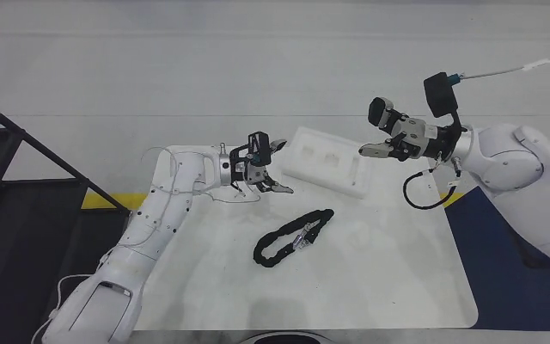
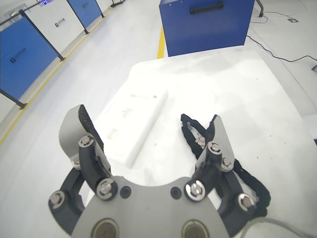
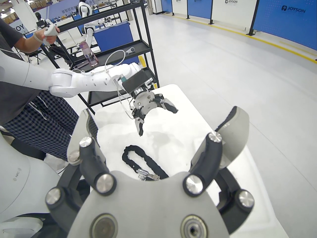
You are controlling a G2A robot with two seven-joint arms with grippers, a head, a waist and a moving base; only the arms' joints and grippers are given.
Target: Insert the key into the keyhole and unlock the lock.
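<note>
Chain lock lies on the table, near the foam tray. Left gripper and right gripper hover, fingers spread, holding nothing.

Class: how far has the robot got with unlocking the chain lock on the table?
Done: nothing visible; the chain lock lies on the table. In hand: nothing; left end effector and right end effector hover open and empty. Left: the whole insertion and unlocking.
</note>
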